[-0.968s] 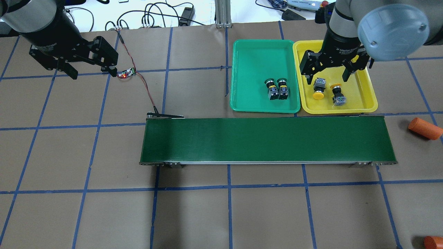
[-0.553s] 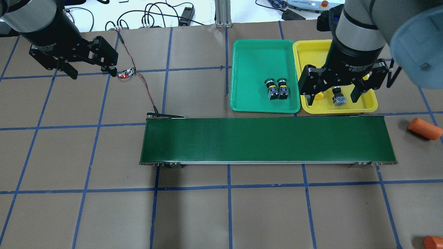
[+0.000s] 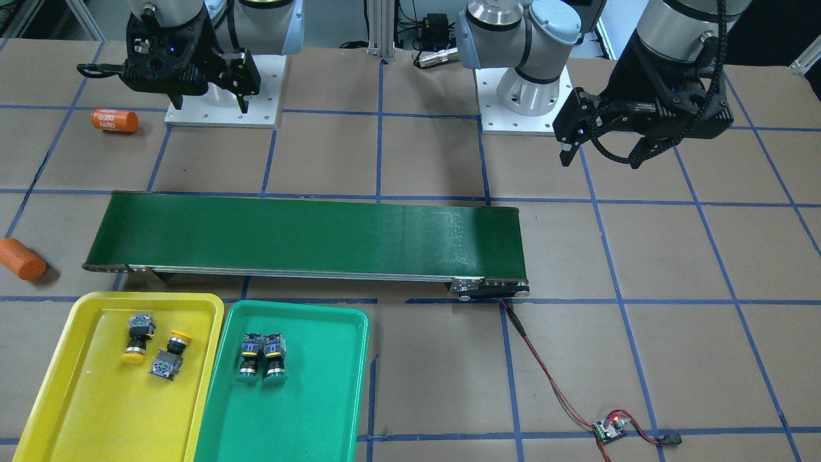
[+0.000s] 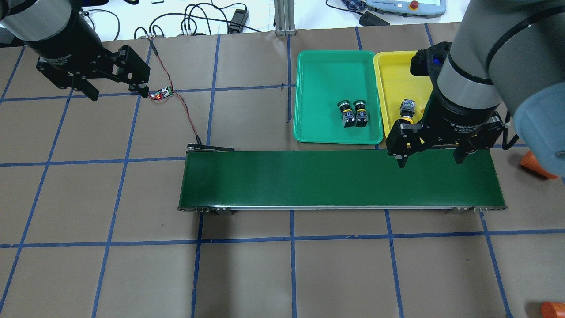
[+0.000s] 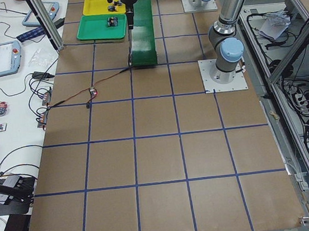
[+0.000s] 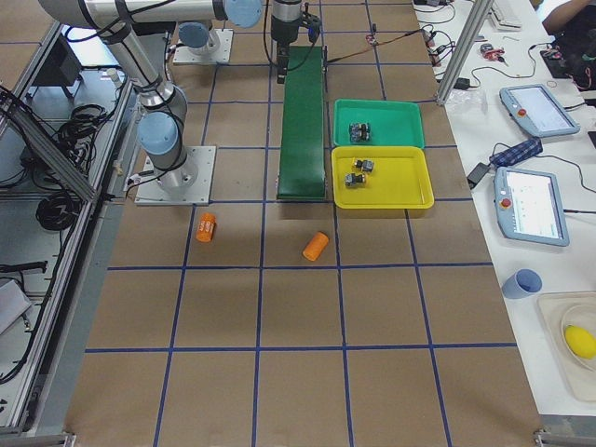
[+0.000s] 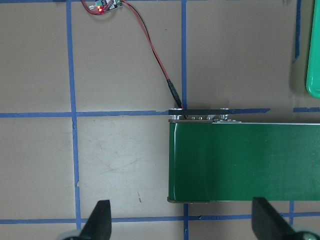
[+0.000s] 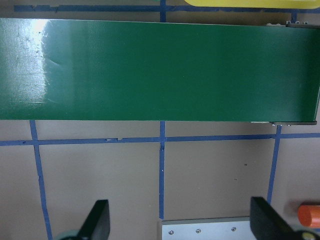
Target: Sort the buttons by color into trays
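Two yellow-capped buttons (image 3: 138,339) (image 3: 168,356) lie in the yellow tray (image 3: 64,398). Two green-capped buttons (image 3: 249,355) (image 3: 274,357) lie side by side in the green tray (image 3: 308,410). In the overhead view the green tray (image 4: 331,70) and its buttons (image 4: 353,114) show fully. My right arm hides part of the yellow tray (image 4: 397,70), where one yellow button (image 4: 407,108) shows. My right gripper (image 4: 431,161) is open and empty above the conveyor's right end, clear of the trays. My left gripper (image 4: 118,93) is open and empty, high over the table's far left.
The long dark green conveyor belt (image 4: 335,179) runs in front of both trays. Two orange cylinders (image 3: 115,120) (image 3: 20,258) lie on the table at the robot's right. A small circuit board (image 4: 162,93) with a red-black wire to the belt's left end lies near my left gripper.
My right gripper has moved back from above the yellow tray to above the conveyor's right end, still open and empty. My left arm and the buttons have not moved.
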Controlling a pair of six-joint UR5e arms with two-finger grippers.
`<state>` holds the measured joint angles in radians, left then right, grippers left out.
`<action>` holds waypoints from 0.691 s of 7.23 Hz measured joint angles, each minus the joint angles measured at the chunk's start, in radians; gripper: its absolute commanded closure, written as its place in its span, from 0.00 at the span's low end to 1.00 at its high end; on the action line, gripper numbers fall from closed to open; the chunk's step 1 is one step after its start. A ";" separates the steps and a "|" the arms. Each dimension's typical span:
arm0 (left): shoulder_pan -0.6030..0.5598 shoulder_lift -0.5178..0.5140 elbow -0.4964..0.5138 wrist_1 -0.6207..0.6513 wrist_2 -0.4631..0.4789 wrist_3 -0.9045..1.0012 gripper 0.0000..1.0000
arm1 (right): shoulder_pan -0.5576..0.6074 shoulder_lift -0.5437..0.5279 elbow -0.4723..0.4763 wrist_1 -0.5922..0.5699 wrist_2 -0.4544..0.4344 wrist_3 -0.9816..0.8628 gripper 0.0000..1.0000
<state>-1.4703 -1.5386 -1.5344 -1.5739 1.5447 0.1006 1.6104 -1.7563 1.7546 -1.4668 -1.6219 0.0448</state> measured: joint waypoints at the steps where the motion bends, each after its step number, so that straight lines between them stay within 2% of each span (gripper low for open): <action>1: 0.000 0.000 0.000 0.000 0.000 0.000 0.00 | -0.010 -0.002 0.002 -0.014 0.000 0.001 0.00; 5: 0.000 0.000 0.000 0.000 0.000 0.001 0.00 | -0.027 -0.009 -0.029 -0.023 0.003 0.005 0.00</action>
<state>-1.4700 -1.5386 -1.5348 -1.5739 1.5447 0.1016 1.5837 -1.7658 1.7256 -1.4897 -1.6188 0.0496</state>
